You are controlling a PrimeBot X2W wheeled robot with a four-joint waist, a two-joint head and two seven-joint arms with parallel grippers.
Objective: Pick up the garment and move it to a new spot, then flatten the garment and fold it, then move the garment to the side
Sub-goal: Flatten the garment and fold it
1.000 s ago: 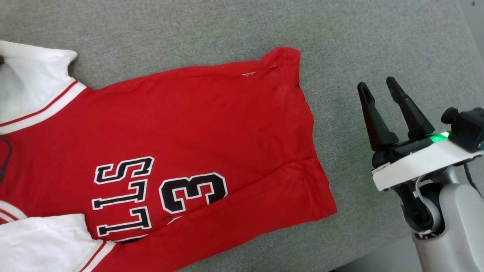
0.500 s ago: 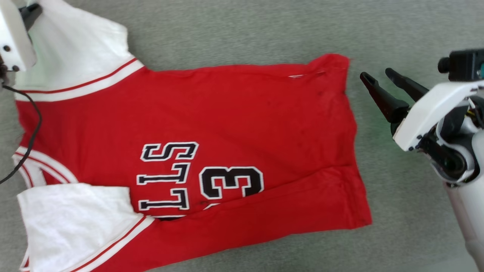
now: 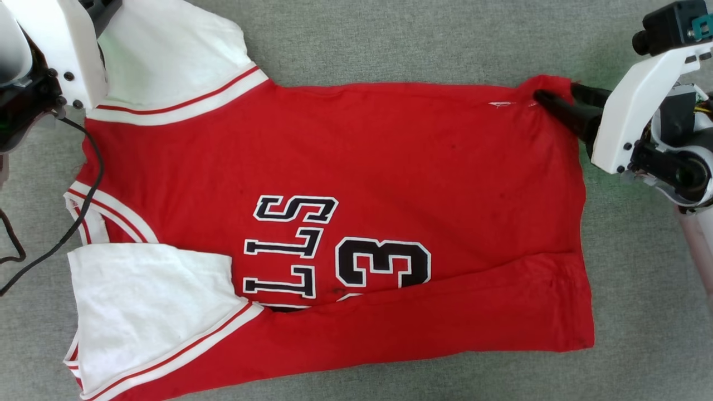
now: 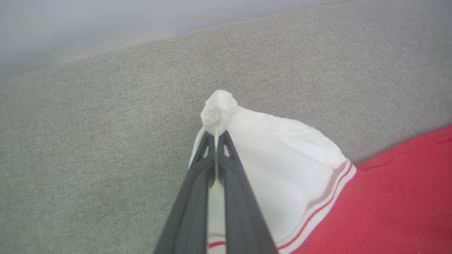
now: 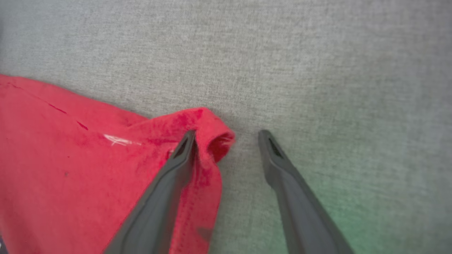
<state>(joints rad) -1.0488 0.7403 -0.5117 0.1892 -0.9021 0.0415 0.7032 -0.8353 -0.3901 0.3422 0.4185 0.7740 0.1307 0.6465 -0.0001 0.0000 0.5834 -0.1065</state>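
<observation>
1. The left hand [image 4: 215,135] is clamped tight on the tip of the white sleeve [image 4: 282,169], with a little knot of cloth poking out just past its fingertips. My guess is it's acting as an anchor so that end can be pulled taut.
2. The right hand [image 5: 226,135] has its fingers spread wide around the hem corner [image 5: 212,130]. One finger rests on the red cloth and the other on the bare grey surface [image 5: 317,70] beside it. Nothing is gripped yet, so it looks lined up for a pinch.
3. The garment [image 3: 356,167] lies front up, stretched between the two hands and mostly flat.
4. The long edge away from both hands is flopped over onto the lettering, so I'd say the flattening isn't done.
</observation>
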